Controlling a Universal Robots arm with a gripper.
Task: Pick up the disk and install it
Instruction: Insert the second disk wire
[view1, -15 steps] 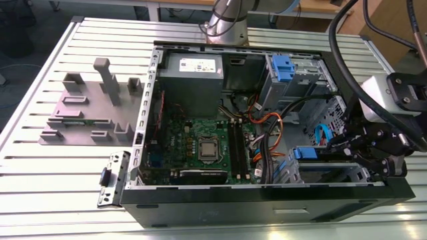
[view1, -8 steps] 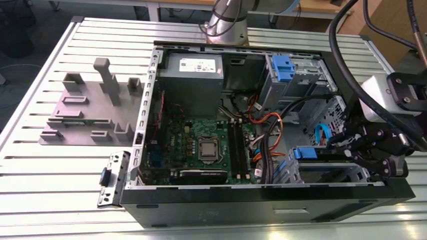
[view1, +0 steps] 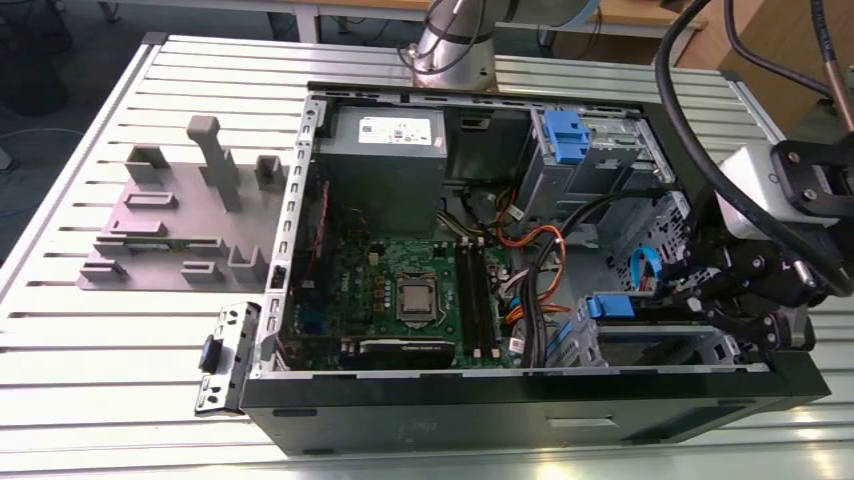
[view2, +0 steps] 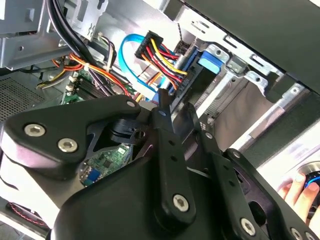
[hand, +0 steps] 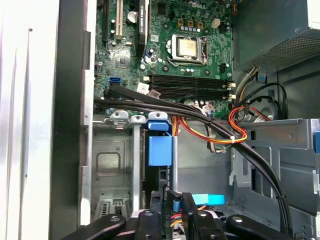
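The disk sits upright in the lower drive bay of the open computer case (view1: 400, 395). Its blue caddy handle (view1: 611, 305) (hand: 160, 146) (view2: 212, 60) shows at the bay's rim, and the silver body is hidden inside the bay. In the exterior view my gripper (view1: 701, 290) hangs over the case's right end, just right of that handle. In both wrist views my gripper (hand: 174, 201) (view2: 167, 102) has its fingers part open around the end of the caddy, next to a cable connector (view2: 182, 82), which has a small blue part and red, yellow and black wires and lies beside the caddy.
A second blue-handled caddy (view1: 567, 135) sits in the upper bay, and the grey power supply (view1: 380, 150) is next to it. Black cable bundles (hand: 200, 117) cross the bay above the motherboard (hand: 185, 60). A grey fixture (view1: 187, 215) and a loose bracket (view1: 224, 360) lie left of the case. A person's fingers (view2: 295, 192) show beyond the case.
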